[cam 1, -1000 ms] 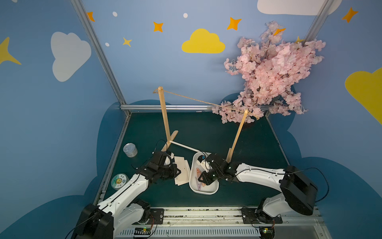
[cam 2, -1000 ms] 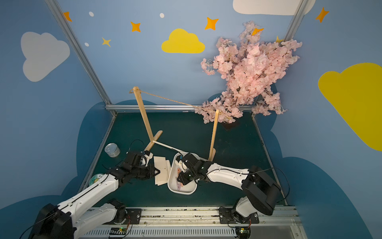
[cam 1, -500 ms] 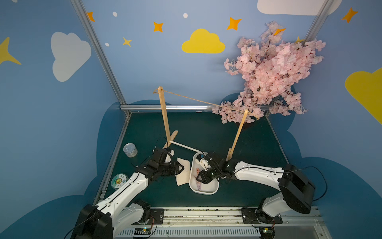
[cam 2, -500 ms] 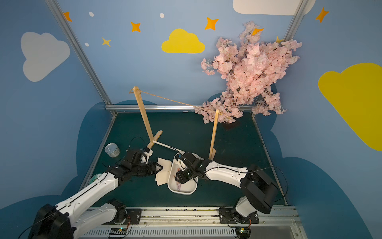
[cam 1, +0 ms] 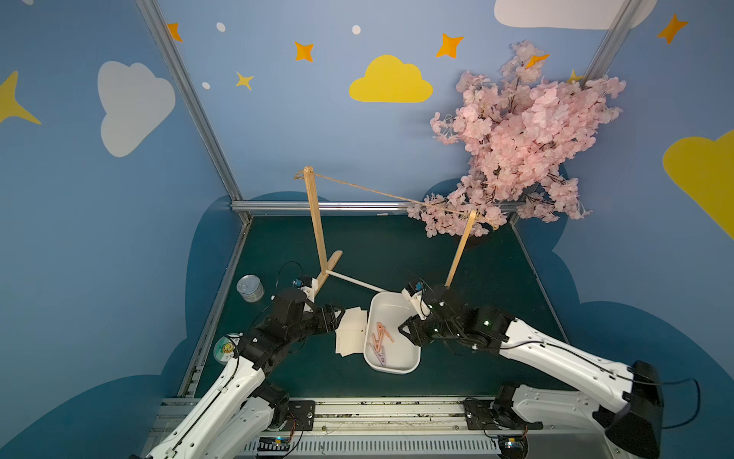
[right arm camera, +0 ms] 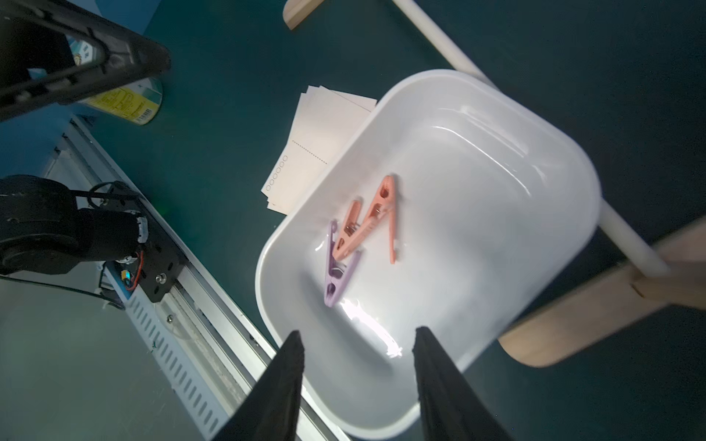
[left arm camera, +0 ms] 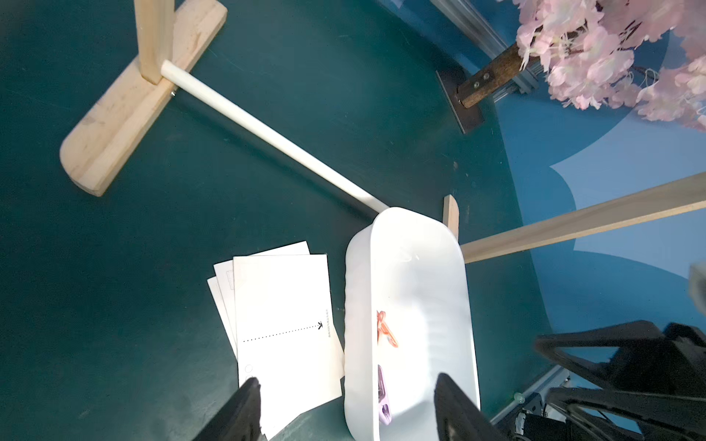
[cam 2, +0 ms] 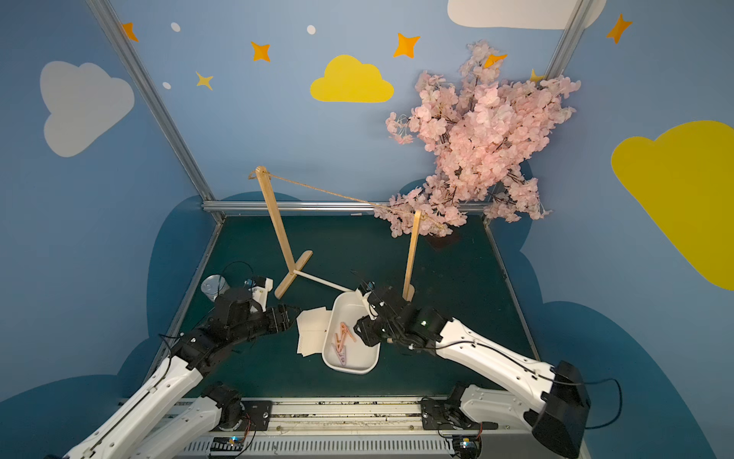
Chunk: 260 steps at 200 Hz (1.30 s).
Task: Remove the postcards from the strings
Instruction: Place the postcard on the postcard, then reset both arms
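While both arms reach low and inward, left gripper (left arm camera: 345, 383) gapes empty near postcards (left arm camera: 282, 305), right gripper (right arm camera: 358, 333) half-open, empty, above tray (right arm camera: 515, 160)

Right under and ahead of my right jaws sits a white tub (right arm camera: 496, 164). In it, just past the tips, two pink clothespins (right arm camera: 368, 221) lie touching each other, with a purple clothespin (right arm camera: 336, 275) against them. The same tub lies ahead of my left jaws, toward one tip. From behind its far end a thin white rod (left arm camera: 267, 133) runs to a wooden foot (left arm camera: 126, 114) bearing an upright post (cam 1: 315, 222). Far beyond stands a pink blossom tree (cam 1: 524, 135). Behind my left jaws, off to the outer side, a silver tin (cam 1: 250, 288) stands on the green mat (left arm camera: 114, 286).
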Each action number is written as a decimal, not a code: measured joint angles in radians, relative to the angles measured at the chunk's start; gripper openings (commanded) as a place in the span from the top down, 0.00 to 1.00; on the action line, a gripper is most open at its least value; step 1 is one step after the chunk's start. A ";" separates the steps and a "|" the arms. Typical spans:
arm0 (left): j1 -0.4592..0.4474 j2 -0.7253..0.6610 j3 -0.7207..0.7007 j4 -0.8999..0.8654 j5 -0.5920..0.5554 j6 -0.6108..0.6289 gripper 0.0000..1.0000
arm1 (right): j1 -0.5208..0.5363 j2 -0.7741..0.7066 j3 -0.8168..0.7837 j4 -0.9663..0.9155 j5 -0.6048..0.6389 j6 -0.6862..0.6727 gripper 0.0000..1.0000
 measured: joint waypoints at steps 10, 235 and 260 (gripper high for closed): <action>0.000 -0.008 0.000 0.004 -0.014 0.000 0.26 | -0.010 -0.052 -0.019 -0.042 0.026 0.035 0.48; 0.269 0.179 0.031 0.114 -0.532 0.081 0.01 | -0.822 0.023 -0.150 0.140 0.219 -0.019 0.19; 0.281 0.235 0.020 0.192 -0.607 0.138 0.00 | -0.845 0.054 -0.167 0.218 0.283 -0.043 0.19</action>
